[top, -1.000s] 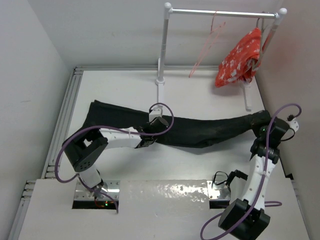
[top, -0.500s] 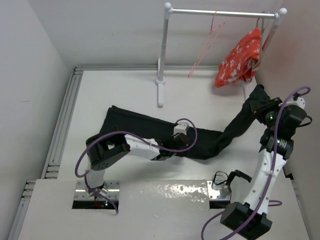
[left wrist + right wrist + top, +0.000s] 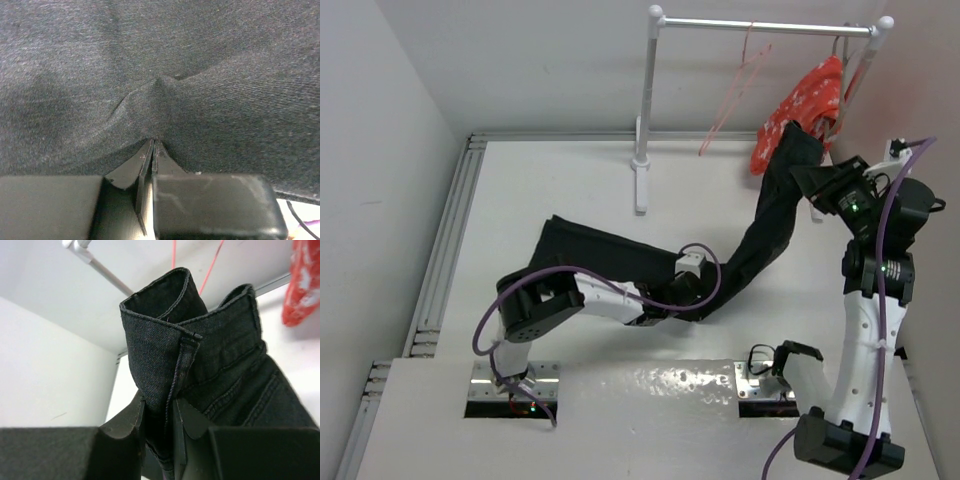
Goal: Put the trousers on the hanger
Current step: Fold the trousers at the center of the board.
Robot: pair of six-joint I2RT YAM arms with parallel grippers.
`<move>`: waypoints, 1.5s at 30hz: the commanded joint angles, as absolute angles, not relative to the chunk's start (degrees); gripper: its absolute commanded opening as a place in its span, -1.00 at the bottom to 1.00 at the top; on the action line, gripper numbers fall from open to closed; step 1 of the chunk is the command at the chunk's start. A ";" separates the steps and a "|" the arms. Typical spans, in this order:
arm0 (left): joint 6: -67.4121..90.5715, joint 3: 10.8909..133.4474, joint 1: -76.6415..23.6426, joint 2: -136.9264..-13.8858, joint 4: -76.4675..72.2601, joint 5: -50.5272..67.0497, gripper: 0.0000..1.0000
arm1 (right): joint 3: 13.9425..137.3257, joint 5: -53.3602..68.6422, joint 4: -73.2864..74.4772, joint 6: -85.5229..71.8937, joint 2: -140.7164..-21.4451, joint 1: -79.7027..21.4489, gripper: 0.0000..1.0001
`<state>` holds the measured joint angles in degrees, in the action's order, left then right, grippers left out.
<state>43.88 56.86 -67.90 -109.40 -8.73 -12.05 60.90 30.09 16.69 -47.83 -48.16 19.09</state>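
While the raised right gripper clamps the long black soft-fabric trousers, the low left gripper pinches their middle

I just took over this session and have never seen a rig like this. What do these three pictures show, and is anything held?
The wide picture is from a fixed camera above and behind two robot arms bolted at the near edge of a table. The other two are from cameras on each wrist, showing that arm's own claw. The left claw is pinched shut on the middle of the black trousers, whose left part lies on the table. The right claw grips the waistband end, held high near the white rail stand. A pink wire hanger and a red-and-white cloth hang from that rail. The trousers are not on the hanger yet.
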 commanded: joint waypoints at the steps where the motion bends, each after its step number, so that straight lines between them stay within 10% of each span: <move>1: 44.21 59.05 -70.48 -112.32 -9.32 -8.62 -1.00 | 63.98 31.29 7.92 -52.81 -49.65 16.36 -1.00; 22: 37.61 48.94 -59.06 -42.57 25.82 -35.58 -0.64 | 80.59 4.59 9.94 -38.85 -73.90 -26.44 -1.00; 45: 44.56 55.37 -59.06 -22.06 48.60 -51.15 -0.58 | 100.80 -6.94 6.15 -32.61 -113.01 -52.38 -1.00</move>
